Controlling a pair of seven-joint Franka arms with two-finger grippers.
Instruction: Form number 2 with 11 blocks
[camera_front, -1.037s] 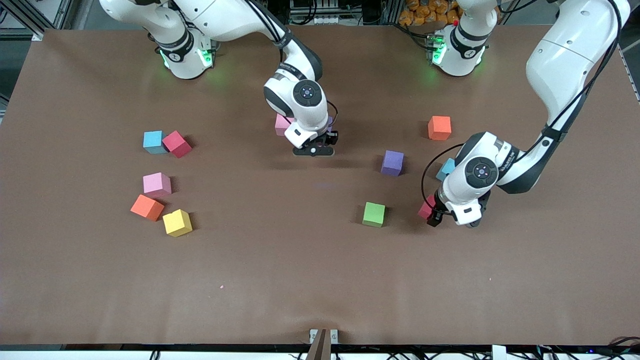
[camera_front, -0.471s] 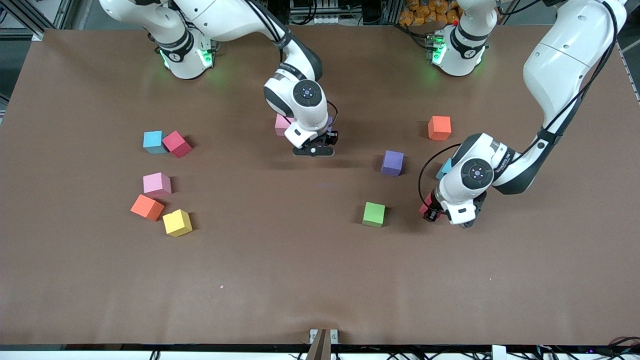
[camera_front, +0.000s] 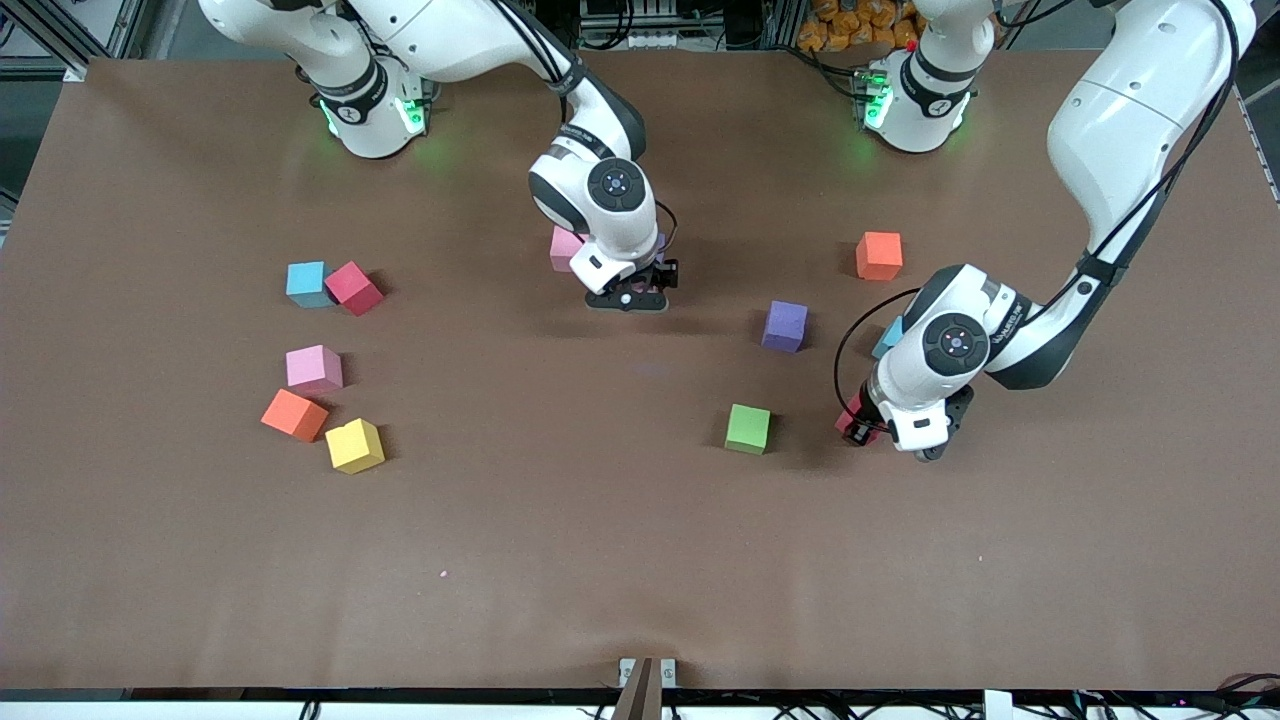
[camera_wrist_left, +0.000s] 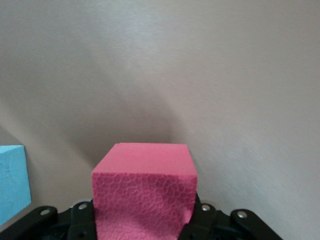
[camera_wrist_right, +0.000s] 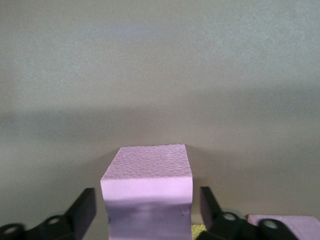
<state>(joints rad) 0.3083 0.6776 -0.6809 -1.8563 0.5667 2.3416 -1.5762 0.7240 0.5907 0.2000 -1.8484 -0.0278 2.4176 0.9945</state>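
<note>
My left gripper (camera_front: 862, 428) is shut on a red block (camera_wrist_left: 144, 187), low over the table beside the green block (camera_front: 748, 428). A light blue block (camera_wrist_left: 12, 182) lies close by, half under that arm. My right gripper (camera_wrist_right: 147, 200) stands open around a light purple block (camera_wrist_right: 147, 182) on the table, with a gap at each finger. Next to it lies a pink block (camera_front: 563, 248). A yellow block is hidden under the right wrist (camera_front: 630, 298). Loose blocks lie apart: purple (camera_front: 785, 326) and orange (camera_front: 879, 255).
Toward the right arm's end lie several more blocks: light blue (camera_front: 306, 283) touching red (camera_front: 353, 287), then pink (camera_front: 314, 368), orange (camera_front: 294, 414) and yellow (camera_front: 354, 445), nearer the front camera. The brown table (camera_front: 600, 560) is bare along its front.
The left gripper closed on the red block and shifted slightly toward the green block. The right gripper's fingers spread apart from the light purple block.
</note>
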